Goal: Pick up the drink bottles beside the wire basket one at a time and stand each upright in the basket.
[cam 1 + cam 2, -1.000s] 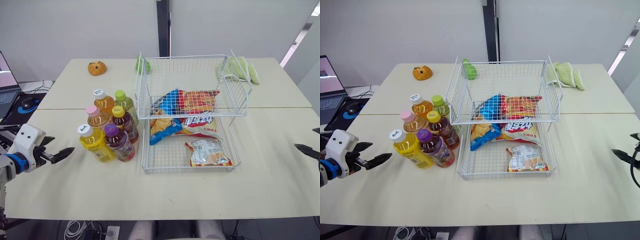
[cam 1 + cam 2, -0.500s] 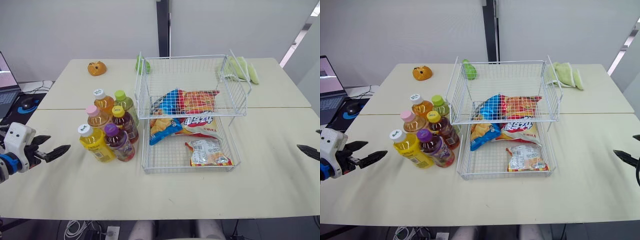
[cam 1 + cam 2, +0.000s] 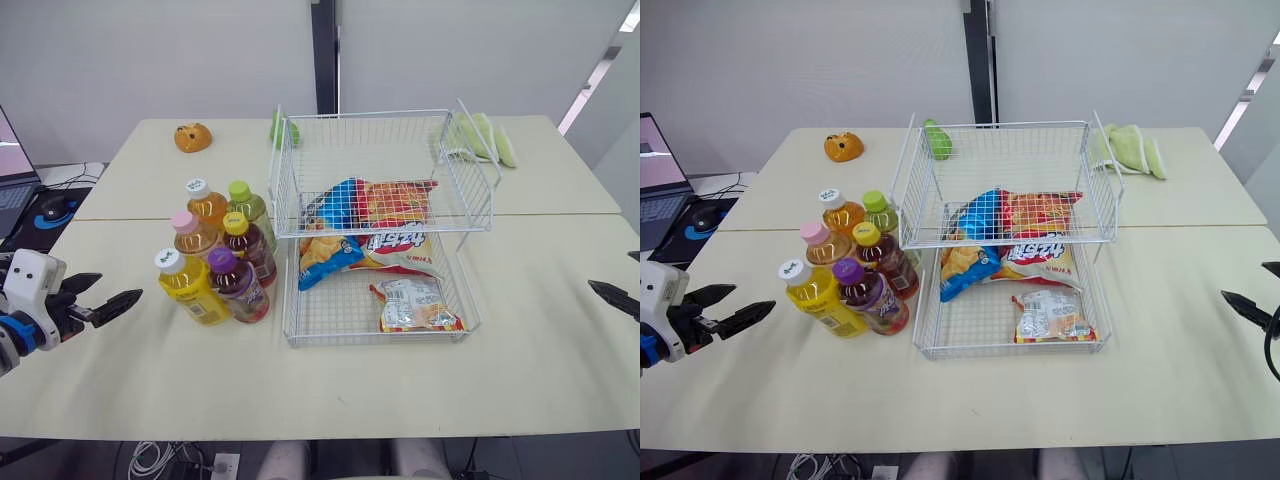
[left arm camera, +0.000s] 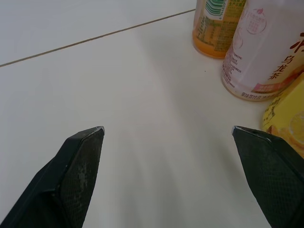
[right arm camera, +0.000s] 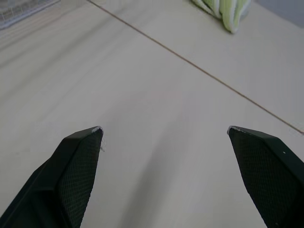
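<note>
Six round plastic drink bottles [image 3: 240,250] with coloured caps stand clustered on the smooth cream table [image 3: 300,390] just beside the white wire basket [image 3: 380,341], while the left gripper [image 3: 118,286] and right gripper [image 5: 164,128] hold their textured black fingers wide apart, empty.

Cream table [image 3: 150,390]: wire basket [image 3: 375,341] mid-table, 6 bottles [image 3: 222,262] just left of it, green cloth [image 3: 485,138] behind-right, orange toy [image 3: 193,137] behind-left.

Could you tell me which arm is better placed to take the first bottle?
Left. The open left pincer points at the yellow bottle, on that side of the wire basket; the right pincer is across the basket.
</note>
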Motion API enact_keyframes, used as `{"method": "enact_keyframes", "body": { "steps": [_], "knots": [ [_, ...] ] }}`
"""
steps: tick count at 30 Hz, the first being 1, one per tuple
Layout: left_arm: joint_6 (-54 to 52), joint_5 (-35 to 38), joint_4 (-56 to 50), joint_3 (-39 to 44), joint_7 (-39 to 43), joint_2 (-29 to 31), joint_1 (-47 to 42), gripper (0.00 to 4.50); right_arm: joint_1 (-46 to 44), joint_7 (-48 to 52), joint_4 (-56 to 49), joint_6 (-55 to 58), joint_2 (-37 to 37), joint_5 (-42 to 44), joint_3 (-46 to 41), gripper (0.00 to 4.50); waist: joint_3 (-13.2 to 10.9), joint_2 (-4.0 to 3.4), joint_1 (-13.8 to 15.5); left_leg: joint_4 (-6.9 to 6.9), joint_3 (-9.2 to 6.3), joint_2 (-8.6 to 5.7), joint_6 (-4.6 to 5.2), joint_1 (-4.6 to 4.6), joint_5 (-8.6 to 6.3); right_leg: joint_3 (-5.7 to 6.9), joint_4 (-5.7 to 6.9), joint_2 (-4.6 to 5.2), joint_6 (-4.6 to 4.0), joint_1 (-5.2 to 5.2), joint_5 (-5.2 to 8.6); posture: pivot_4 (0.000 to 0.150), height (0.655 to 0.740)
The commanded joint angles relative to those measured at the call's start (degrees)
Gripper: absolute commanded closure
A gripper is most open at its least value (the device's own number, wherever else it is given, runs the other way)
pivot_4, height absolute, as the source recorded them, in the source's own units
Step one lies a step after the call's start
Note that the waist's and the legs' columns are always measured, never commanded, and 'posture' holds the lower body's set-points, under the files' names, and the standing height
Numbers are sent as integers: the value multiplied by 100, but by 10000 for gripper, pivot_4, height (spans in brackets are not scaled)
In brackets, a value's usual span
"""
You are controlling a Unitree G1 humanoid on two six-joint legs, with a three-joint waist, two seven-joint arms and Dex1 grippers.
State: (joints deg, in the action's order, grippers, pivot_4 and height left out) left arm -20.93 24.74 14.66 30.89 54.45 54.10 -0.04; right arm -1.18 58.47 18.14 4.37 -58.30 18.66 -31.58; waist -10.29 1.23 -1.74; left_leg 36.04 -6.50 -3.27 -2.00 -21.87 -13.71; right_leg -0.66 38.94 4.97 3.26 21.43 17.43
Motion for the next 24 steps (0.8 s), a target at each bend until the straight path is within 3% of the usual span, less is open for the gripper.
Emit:
{"method": "enact_keyframes", "body": {
  "steps": [1, 7, 10, 14, 19, 24],
  "knots": [
    [-13, 92, -243, 314, -46, 64, 100, 339, -51, 109, -437, -172, -102, 309, -449, 0, 0, 0, 2, 0, 1, -1, 1, 0, -1, 0, 0, 0, 0, 0, 0, 1500, 7400],
    [-421, 287, -773, 470, -177, -23, 293, 339, 54, 630, -2624, 1236, -268, 1947, -1092, 0, -3, -4, -2, 0, 1, 7, 4, -1, -3, -9, 0, 4, 1, 2, 0, 1500, 7400],
    [-496, 304, -892, 467, -237, -49, 325, 339, -266, 374, -3738, 2127, -418, 2985, -901, 0, -4, -2, -1, 0, -3, 9, 4, -2, -3, -12, -2, 4, 1, 0, 0, 1500, 7400],
    [-484, 293, -1085, 499, -282, -90, 409, 339, -1047, 284, -4464, 2615, -607, 3710, -89, 0, -8, 5, 4, 1, 2, 12, 4, -2, -3, -15, -9, 6, 0, 2, 0, 1500, 7400],
    [-374, 273, -1599, 934, -388, -259, 936, 339, -2543, 420, -4510, 2895, -534, 3860, 1299, 0, -11, 14, -4, 0, 10, 10, 10, -19, -7, -20, -28, 17, 2, 17, -3, 1500, 7400],
    [-1147, 876, -2691, 1811, -375, -545, 1845, 339, -3120, 928, -4378, 2968, -281, 3488, 2356, 0, -1, 36, 6, 3, 5, 14, 11, -87, -10, -17, -27, 16, -2, 82, -10, 1500, 7400]
  ]
}}
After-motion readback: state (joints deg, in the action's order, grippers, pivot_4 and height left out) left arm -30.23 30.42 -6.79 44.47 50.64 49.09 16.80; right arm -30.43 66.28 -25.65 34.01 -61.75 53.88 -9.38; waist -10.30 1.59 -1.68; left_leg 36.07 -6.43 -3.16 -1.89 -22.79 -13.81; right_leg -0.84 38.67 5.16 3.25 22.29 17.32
